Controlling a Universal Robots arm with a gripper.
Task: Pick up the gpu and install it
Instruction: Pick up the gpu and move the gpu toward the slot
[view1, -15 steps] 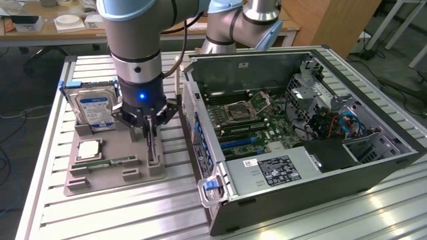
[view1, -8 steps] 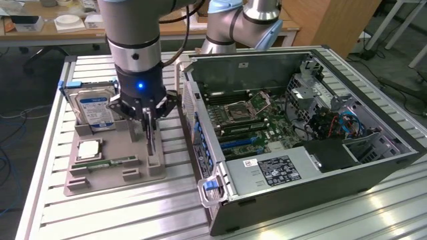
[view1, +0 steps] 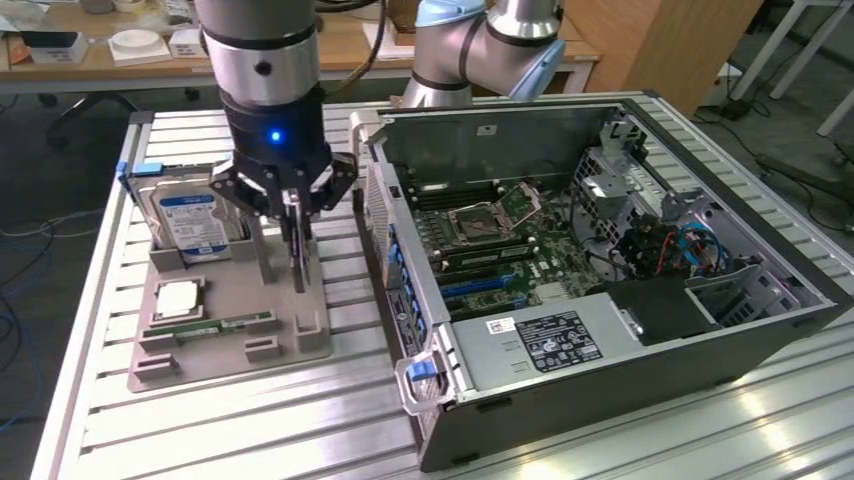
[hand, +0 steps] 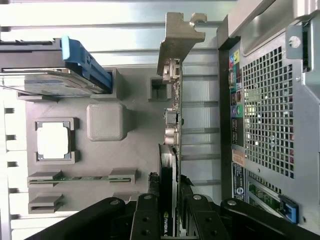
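You face table (view1: 667, 430) of ribbed bare-metal slats, brushed, catching light. Holder tray (view1: 267, 290): matt grey plastic, faintly grainy. Your gpu (hand: 172, 100): dark matt board, pale bare-metal bracket with dull sheen. Gripper (hand: 171, 210) links: black, semi-matt. Computer case (hand: 272, 110): perforated grey sheet-metal rear, dark matt shell. Hard drive (view1: 191, 222): glossy paper label. Blue clip (hand: 85, 57): smooth plastic.

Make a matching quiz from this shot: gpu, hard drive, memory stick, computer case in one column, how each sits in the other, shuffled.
1 gpu
2 hard drive
3 memory stick
4 computer case

A low between two brackets of the grey holder
B open, on its side
C on edge in the gripper
D upright, blue-white label showing

Pairs: 1-C, 2-D, 3-A, 4-B
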